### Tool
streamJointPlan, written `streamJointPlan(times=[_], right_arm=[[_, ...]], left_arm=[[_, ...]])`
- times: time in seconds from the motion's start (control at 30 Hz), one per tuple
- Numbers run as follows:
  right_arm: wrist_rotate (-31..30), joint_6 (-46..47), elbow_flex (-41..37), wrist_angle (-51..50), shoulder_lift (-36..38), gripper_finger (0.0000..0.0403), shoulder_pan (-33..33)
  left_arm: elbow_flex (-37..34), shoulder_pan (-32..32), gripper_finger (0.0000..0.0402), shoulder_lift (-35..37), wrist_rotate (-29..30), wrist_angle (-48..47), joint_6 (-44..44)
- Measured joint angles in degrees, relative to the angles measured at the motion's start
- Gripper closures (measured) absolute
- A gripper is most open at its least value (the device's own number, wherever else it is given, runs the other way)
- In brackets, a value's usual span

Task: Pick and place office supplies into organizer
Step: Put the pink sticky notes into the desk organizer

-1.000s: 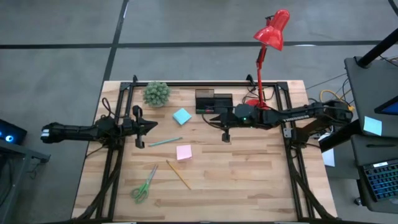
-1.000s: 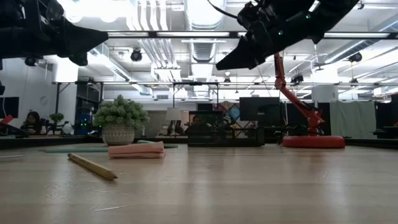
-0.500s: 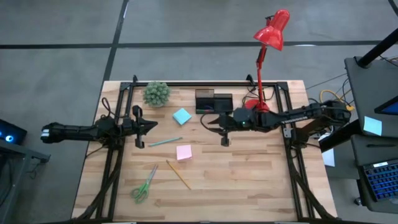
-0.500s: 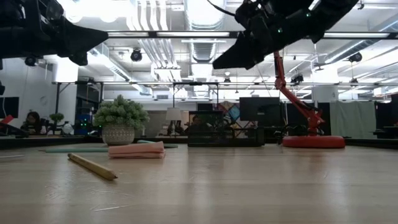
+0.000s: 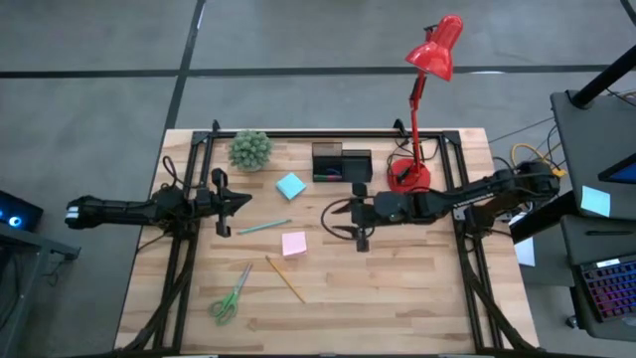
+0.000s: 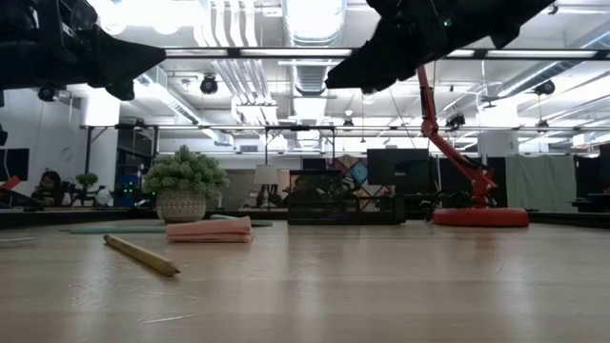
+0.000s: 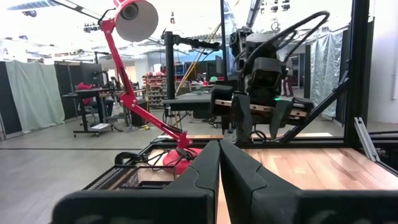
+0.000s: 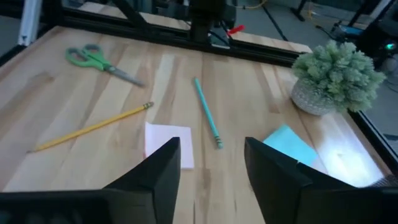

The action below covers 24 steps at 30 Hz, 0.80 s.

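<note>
Compared to a moment ago, the right hand (image 5: pixel 341 218) has slid away from the organizer (image 5: pixel 342 162) toward the middle of the table (image 5: pixel 397 278), fingers spread open, holding nothing. The left hand (image 5: pixel 221 202) hasn't budged at the left edge, fingers pressed closed. The pink sticky pad (image 5: pixel 293 244) lies flat near the teal pen (image 5: pixel 264 227), yellow pencil (image 5: pixel 285 279) and green scissors (image 5: pixel 231 295). The blue pad (image 5: pixel 290 186) sits near the plant (image 5: pixel 250 149).
</note>
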<state>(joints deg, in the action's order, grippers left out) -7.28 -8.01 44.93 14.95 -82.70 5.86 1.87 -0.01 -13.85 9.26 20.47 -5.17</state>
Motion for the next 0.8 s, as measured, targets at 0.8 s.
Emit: streamJointPlan(times=[0.8], right_arm=[[-6.4, 0.9, 0.4, 0.3, 0.8, 0.0218, 4.6]], left_arm=[[0.0, 0.0, 0.0402, 0.0, 0.0, 0.0, 0.0]])
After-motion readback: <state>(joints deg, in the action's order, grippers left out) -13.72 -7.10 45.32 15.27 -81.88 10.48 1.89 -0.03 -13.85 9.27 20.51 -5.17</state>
